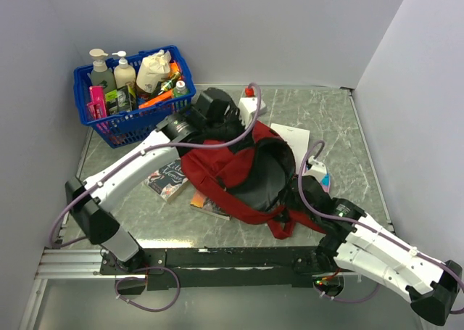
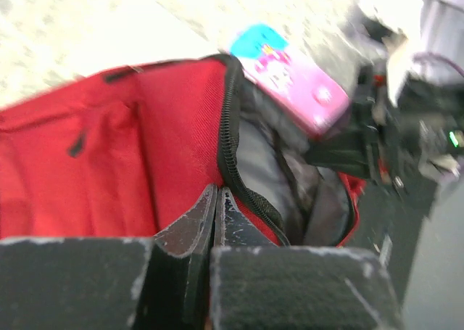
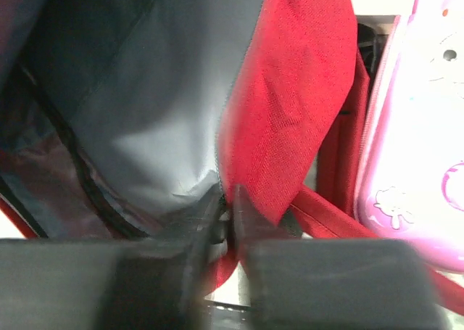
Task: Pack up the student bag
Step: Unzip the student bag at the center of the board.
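Note:
The student bag (image 1: 232, 172) is a dark red backpack lying in the middle of the table, its main compartment (image 1: 267, 176) gaping open and showing grey lining. My left gripper (image 1: 216, 130) is at the bag's far edge. In the left wrist view it (image 2: 216, 194) is shut on the red fabric beside the black zipper (image 2: 230, 127). My right gripper (image 1: 310, 201) is at the bag's near right edge. In the right wrist view it (image 3: 229, 199) is shut on the rim where grey lining meets red fabric (image 3: 297, 91). The two hold the opening apart.
A pink pencil case (image 1: 325, 176) lies just right of the bag, close to my right gripper (image 3: 417, 149). White paper (image 1: 296, 136) lies behind it. Two books (image 1: 167, 179) (image 1: 210, 205) lie left of the bag. A blue basket of bottles (image 1: 130, 120) stands back left.

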`<act>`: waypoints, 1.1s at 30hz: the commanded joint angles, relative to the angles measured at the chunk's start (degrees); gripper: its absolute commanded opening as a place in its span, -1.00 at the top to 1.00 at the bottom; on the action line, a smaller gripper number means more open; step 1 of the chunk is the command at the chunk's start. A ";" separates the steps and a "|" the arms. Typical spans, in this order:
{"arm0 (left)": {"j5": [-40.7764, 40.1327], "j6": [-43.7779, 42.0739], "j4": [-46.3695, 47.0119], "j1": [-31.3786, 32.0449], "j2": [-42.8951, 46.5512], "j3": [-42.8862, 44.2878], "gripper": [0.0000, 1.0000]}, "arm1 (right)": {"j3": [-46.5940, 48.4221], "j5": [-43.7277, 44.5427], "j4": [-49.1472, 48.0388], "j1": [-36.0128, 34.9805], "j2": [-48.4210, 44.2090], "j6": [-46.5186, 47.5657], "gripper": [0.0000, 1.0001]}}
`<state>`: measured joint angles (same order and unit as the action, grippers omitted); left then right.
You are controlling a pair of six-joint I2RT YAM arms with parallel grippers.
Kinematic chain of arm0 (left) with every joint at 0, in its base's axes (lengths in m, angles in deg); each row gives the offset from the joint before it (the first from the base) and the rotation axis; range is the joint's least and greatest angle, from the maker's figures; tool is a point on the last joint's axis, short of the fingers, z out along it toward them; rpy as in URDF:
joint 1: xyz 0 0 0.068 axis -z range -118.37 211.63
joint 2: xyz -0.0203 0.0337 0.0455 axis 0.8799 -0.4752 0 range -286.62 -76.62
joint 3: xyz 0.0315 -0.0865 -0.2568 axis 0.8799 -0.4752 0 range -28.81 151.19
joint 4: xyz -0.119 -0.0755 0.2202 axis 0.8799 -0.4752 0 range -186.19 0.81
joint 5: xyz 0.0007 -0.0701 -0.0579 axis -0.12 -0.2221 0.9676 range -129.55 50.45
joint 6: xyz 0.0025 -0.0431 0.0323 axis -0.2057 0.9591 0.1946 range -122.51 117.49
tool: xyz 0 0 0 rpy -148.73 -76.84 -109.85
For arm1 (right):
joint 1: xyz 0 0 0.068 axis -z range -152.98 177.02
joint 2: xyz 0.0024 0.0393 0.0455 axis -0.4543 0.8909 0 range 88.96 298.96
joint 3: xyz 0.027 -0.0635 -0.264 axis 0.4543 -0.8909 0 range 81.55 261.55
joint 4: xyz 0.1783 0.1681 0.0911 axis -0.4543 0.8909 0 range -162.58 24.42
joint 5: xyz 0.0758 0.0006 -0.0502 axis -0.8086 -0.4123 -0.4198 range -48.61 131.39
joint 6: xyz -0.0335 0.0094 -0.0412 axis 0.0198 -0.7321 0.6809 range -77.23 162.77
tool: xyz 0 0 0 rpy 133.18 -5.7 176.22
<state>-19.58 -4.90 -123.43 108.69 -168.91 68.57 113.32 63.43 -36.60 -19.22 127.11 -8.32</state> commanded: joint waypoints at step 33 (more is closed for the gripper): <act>12.47 8.89 7.08 -0.05 11.08 -20.12 -0.60 | -0.83 -15.89 -41.43 2.03 5.88 75.26 -0.32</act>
<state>-8.94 -1.95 -119.58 108.67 -162.07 51.61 112.29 48.77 -73.27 -18.06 133.99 67.13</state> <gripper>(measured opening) 0.740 0.665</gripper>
